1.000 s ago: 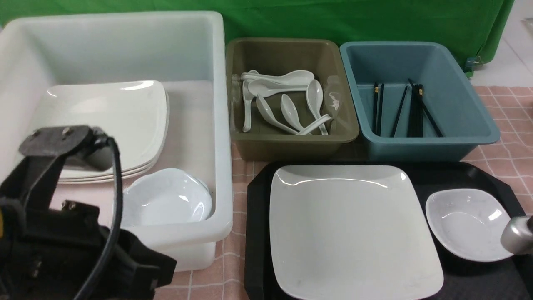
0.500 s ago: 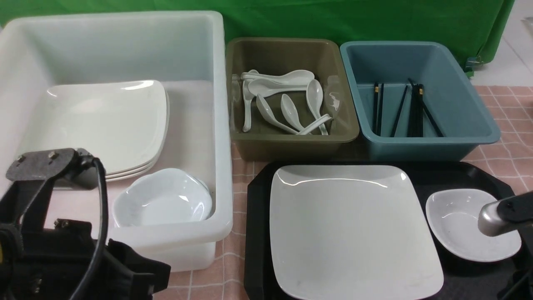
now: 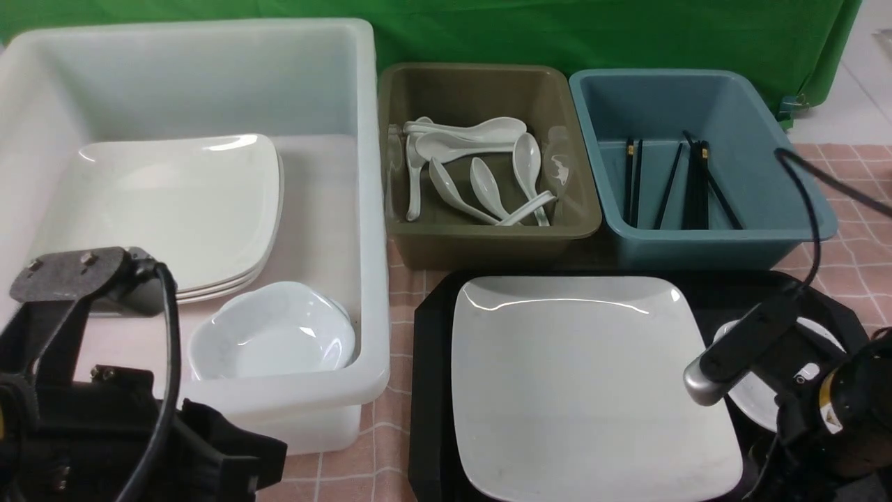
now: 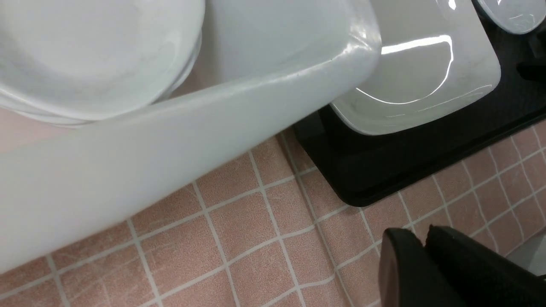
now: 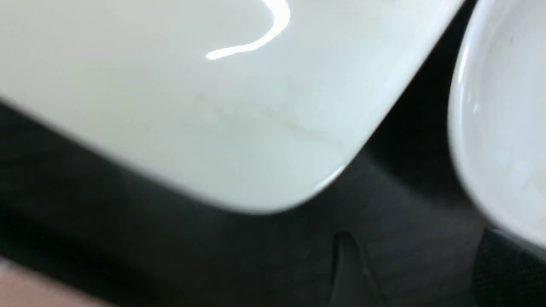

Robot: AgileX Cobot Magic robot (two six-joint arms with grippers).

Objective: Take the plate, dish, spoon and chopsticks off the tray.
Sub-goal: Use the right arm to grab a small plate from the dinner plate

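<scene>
Two rims — plate (image 3: 592, 376), dish (image 3: 756, 404) — narrowly apart | left hand (image 4: 420, 241) closed | right hand (image 5: 418, 264) unclear

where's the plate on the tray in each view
Front view: the plate lies on the tray's left part, with the dish to its right.
Left wrist view: the plate lies past the white bin's corner, on the tray.
Right wrist view: close and blurred, the plate's rounded corner beside the dish.
Shared landmark: the black tray.

Left arm (image 3: 104, 411): black housing, grey bracket (image 3: 70, 268) with two screws, black cable (image 3: 172, 335). Right arm (image 3: 756, 335): black, silver cap (image 3: 697, 387), yellow label (image 3: 827, 411), thin cable (image 3: 812, 209).
</scene>
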